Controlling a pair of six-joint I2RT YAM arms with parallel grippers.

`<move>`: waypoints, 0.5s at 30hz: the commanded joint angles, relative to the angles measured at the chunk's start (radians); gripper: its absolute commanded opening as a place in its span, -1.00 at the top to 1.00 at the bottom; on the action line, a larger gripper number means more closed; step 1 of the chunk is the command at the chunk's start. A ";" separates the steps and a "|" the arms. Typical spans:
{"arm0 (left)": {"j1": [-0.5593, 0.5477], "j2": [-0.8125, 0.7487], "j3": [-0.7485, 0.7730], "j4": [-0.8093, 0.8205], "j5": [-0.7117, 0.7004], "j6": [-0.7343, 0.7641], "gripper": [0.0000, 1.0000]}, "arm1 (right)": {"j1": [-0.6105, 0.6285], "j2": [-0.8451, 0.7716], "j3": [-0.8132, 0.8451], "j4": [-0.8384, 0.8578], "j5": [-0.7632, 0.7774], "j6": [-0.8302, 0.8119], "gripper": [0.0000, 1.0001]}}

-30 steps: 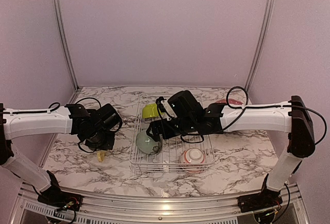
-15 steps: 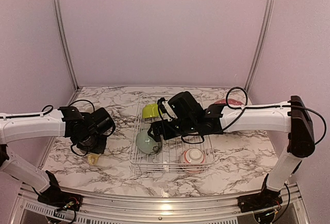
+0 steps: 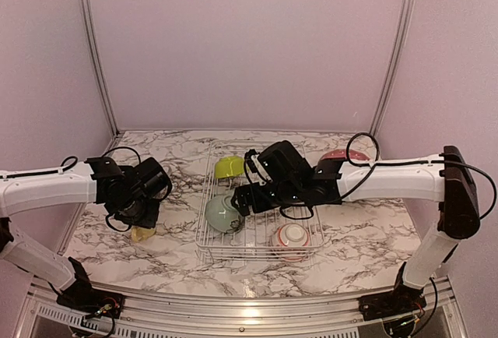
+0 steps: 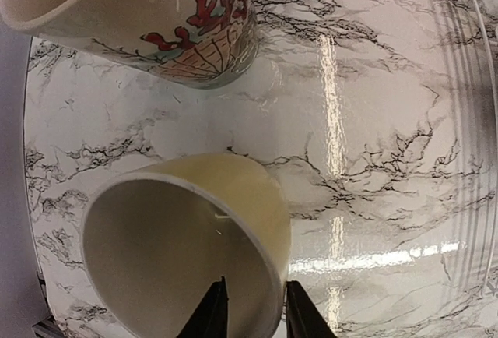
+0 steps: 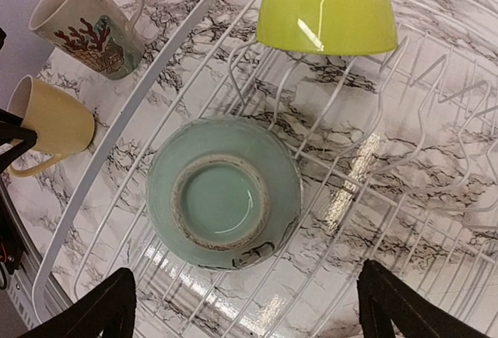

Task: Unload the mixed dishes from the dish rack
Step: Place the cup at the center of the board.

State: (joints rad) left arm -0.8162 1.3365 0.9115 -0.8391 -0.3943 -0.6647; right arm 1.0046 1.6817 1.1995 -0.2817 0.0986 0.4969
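The white wire dish rack (image 3: 233,257) sits mid-frame, holding an upturned pale-green bowl (image 5: 223,191), a lime bowl (image 5: 327,11) and a red-patterned bowl (image 3: 292,237). The right hand (image 5: 247,272) hangs spread wide over the pale-green bowl. At frame left on the marble tabletop (image 4: 373,120), the left hand (image 4: 257,307) stands slightly apart astride the yellow mug (image 4: 187,252) wall, near a cream patterned mug (image 4: 156,19).

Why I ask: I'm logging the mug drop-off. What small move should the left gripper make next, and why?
Probably open the left gripper wider. Its fingers straddle the wall of the yellow mug with a slight gap; the mug seems to rest on the table by the patterned mug, so retreating now could drag it.
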 commanded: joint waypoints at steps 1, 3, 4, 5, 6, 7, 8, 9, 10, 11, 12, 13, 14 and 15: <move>0.004 0.003 0.037 -0.023 0.002 0.008 0.36 | -0.012 -0.036 0.005 -0.042 0.047 -0.011 -0.91; 0.003 -0.005 0.045 -0.020 0.007 0.010 0.25 | -0.017 -0.036 0.005 -0.046 0.046 -0.014 -0.91; 0.003 -0.010 0.048 -0.018 0.010 0.012 0.21 | -0.018 -0.035 0.003 -0.046 0.046 -0.014 -0.91; 0.003 -0.017 0.052 -0.018 0.013 0.013 0.17 | -0.021 -0.036 0.001 -0.047 0.046 -0.014 -0.91; 0.003 -0.024 0.056 -0.018 0.016 0.015 0.13 | -0.022 -0.038 -0.002 -0.045 0.046 -0.013 -0.91; 0.003 -0.031 0.060 -0.018 0.018 0.018 0.08 | -0.025 -0.041 -0.006 -0.043 0.046 -0.009 -0.91; 0.003 -0.040 0.063 -0.018 0.020 0.020 0.03 | -0.027 -0.046 -0.014 -0.036 0.043 -0.005 -0.91; 0.003 -0.048 0.065 -0.017 0.021 0.022 -0.03 | -0.031 -0.052 -0.023 -0.026 0.036 -0.004 -0.92; 0.003 -0.058 0.067 -0.015 0.024 0.025 -0.08 | -0.035 -0.060 -0.034 -0.009 0.026 -0.002 -0.92; 0.002 -0.068 0.068 -0.012 0.030 0.029 -0.14 | -0.043 -0.067 -0.044 0.006 0.011 0.000 -0.92; 0.002 -0.080 0.070 -0.008 0.034 0.032 -0.19 | -0.047 -0.072 -0.054 0.019 -0.001 0.004 -0.92; 0.002 -0.092 0.072 -0.004 0.038 0.036 -0.23 | -0.052 -0.077 -0.060 0.030 -0.008 0.005 -0.92; 0.002 -0.104 0.074 -0.002 0.041 0.039 -0.27 | -0.056 -0.079 -0.064 0.035 -0.010 0.003 -0.92; 0.002 -0.117 0.077 0.001 0.043 0.042 -0.31 | -0.061 -0.079 -0.064 0.033 -0.009 0.005 -0.92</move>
State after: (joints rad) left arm -0.8162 1.2747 0.9535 -0.8349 -0.3668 -0.6388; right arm 0.9661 1.6341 1.1439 -0.2863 0.1093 0.4969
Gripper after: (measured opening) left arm 0.622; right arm 0.960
